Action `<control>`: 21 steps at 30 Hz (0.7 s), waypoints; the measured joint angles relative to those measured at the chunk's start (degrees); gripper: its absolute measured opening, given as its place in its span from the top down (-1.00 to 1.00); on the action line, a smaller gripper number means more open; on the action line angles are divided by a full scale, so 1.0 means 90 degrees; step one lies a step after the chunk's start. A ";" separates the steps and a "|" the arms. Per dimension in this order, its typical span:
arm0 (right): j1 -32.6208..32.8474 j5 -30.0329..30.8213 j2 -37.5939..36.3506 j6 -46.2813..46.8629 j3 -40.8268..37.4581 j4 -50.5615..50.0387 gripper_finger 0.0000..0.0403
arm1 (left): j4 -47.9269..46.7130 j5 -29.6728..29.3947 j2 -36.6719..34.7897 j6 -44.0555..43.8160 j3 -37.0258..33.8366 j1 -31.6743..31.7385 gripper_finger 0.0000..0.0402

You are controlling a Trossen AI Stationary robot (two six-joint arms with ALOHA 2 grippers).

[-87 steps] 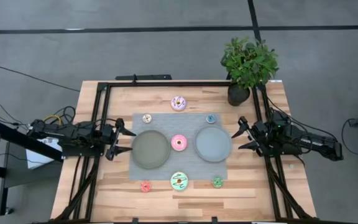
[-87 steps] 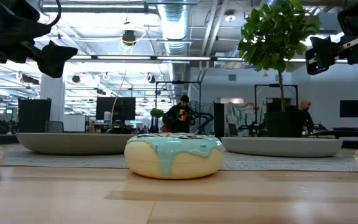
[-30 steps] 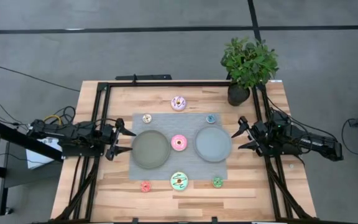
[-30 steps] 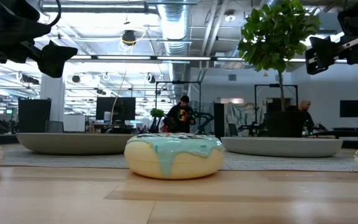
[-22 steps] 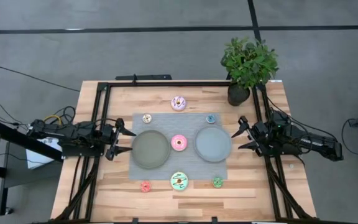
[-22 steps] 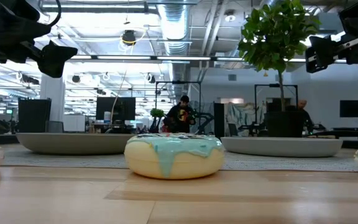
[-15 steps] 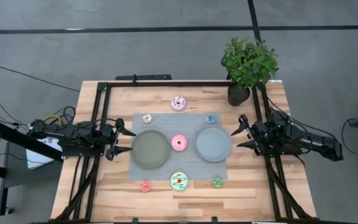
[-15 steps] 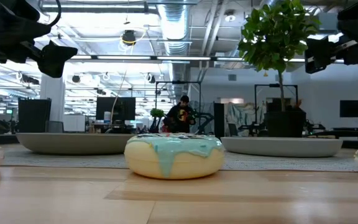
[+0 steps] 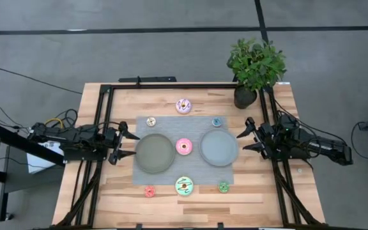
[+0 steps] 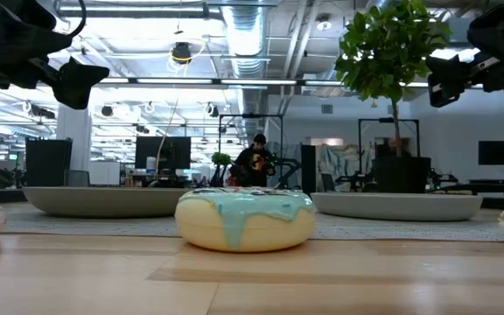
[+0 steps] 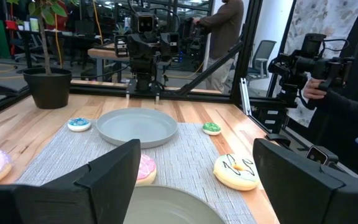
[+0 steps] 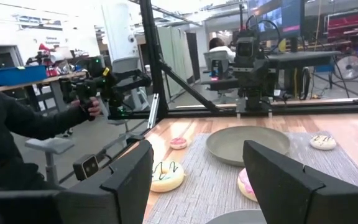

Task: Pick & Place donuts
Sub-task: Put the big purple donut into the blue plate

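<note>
Several toy donuts lie flat on the table. On or at the grey mat (image 9: 190, 169) lie the pink donut (image 9: 183, 146), the small tan donut (image 9: 151, 121) and the small blue donut (image 9: 216, 121). The white-lilac sprinkled donut (image 9: 183, 105) lies beyond the mat's far edge. The mint-green donut (image 9: 184, 186), the small red donut (image 9: 149, 191) and the small green donut (image 9: 223, 186) lie along its near edge. My left gripper (image 9: 133, 145) is open and empty, left of the left plate (image 9: 154, 153). My right gripper (image 9: 241, 142) is open and empty, right of the right plate (image 9: 219, 147).
A potted plant (image 9: 254, 67) stands at the table's far right corner. A black frame (image 9: 171, 85) runs around the work area. In the wrist views a person (image 12: 17, 124) holding a black control arm stands beyond the table's near side.
My right gripper has crept a little toward the table's left, closer to the right plate, and stays open.
</note>
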 joint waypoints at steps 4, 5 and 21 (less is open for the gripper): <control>0.0005 0.0313 0.0000 0.0002 -0.0002 -0.0001 -0.19 | 0.0000 -0.0016 0.0002 0.0000 0.0000 0.0001 -0.52; 0.0005 0.0387 0.0001 0.0004 0.0000 -0.0002 -0.19 | 0.0001 -0.0016 0.0000 0.0000 0.0000 0.0000 -0.52; 0.0123 0.0816 0.0000 0.0064 0.0204 -0.0044 -0.19 | 0.0000 -0.0016 0.0000 0.0000 0.0002 0.0000 -0.52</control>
